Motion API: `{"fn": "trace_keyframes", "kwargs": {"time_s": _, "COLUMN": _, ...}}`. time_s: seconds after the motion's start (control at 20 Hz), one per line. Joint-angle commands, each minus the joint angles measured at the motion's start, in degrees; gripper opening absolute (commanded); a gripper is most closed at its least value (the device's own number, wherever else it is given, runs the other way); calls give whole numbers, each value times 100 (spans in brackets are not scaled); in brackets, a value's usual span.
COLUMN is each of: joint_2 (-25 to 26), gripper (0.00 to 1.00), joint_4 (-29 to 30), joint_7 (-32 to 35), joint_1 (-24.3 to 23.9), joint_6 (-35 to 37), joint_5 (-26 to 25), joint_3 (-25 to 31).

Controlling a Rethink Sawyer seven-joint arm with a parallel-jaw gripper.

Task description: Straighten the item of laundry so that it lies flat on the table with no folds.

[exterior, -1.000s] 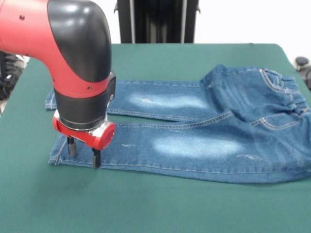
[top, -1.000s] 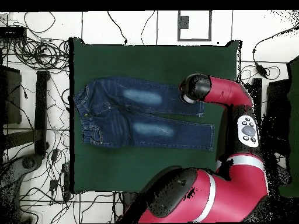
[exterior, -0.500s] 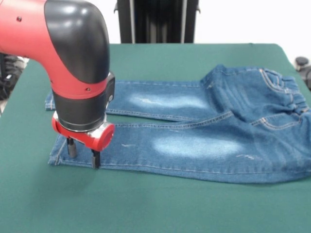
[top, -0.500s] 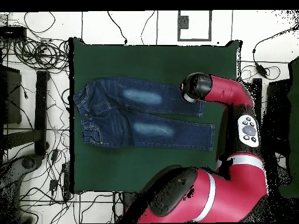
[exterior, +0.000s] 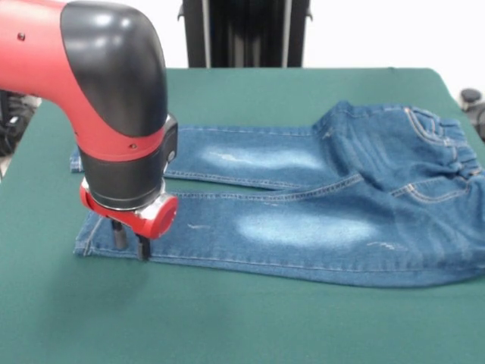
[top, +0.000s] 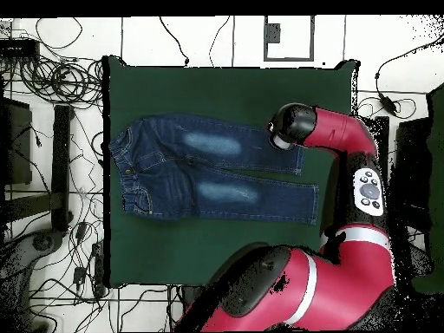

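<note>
Jeans (exterior: pixel 318 220) lie spread across the green table (exterior: pixel 250 326), both legs stretched out side by side, waistband (exterior: pixel 455 144) gathered at one end, cuffs at the other. Faded whitish patches show on each thigh. Fabric bunches a little near the seat and waistband; legs look mostly flat. Arm (exterior: pixel 98 98) comes down over the cuff end. Gripper (exterior: pixel 129 241) sits at the hem of the nearer leg, its two dark fingers (exterior: pixel 142 247) close together, tips down on the denim at the cuff edge. Cannot tell whether they pinch the cloth. Overhead, the arm's wrist covers the cuff (top: pixel 299 160) of one leg.
</note>
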Motion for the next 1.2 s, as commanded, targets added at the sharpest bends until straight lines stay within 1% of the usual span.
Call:
{"fn": "trace_keyframes", "kwargs": {"time_s": 0.05, "joint_2": 896, "gripper": 0, "joint_4": 353, "joint_7": -183, "joint_1": 188, "joint_6": 455, "joint_5": -92, "joint_3": 270}}
{"fn": "trace_keyframes", "kwargs": {"time_s": 0.1, "joint_2": 867, "gripper": 0, "joint_4": 339, "joint_7": -24, "joint_1": 230, "joint_6": 450, "joint_5": -76, "joint_3": 213}}
{"fn": "trace_keyframes", "kwargs": {"time_s": 0.2, "joint_2": 817, "gripper": 0, "joint_4": 345, "joint_7": 78, "joint_1": 260, "joint_6": 418, "joint_5": -67, "joint_3": 163}}
{"fn": "trace_keyframes", "kwargs": {"time_s": 0.35, "joint_2": 675, "gripper": 0, "joint_4": 472, "joint_7": 238, "joint_1": 299, "joint_6": 99, "joint_5": -96, "joint_3": 107}}
{"fn": "trace_keyframes", "kwargs": {"time_s": 0.55, "joint_2": 567, "gripper": 0, "joint_4": 469, "joint_7": 331, "joint_1": 348, "joint_6": -176, "joint_5": -160, "joint_3": 18}}
{"fn": "trace_keyframes", "kwargs": {"time_s": 0.8, "joint_2": 646, "gripper": 0, "joint_4": 189, "joint_7": 233, "joint_1": 346, "joint_6": -470, "joint_5": -290, "joint_3": -17}}
{"fn": "trace_keyframes", "kwargs": {"time_s": 0.95, "joint_2": 668, "gripper": 0, "joint_4": 146, "joint_7": 149, "joint_1": 320, "joint_6": -721, "joint_5": -396, "joint_3": -10}}
{"fn": "trace_keyframes", "kwargs": {"time_s": 1.1, "joint_2": 794, "gripper": 0, "joint_4": -125, "joint_7": -41, "joint_1": 270, "joint_6": -698, "joint_5": -479, "joint_3": 16}}
{"fn": "trace_keyframes", "kwargs": {"time_s": 1.2, "joint_2": 814, "gripper": 0, "joint_4": -170, "joint_7": -50, "joint_1": 287, "joint_6": -732, "joint_5": -534, "joint_3": -20}}
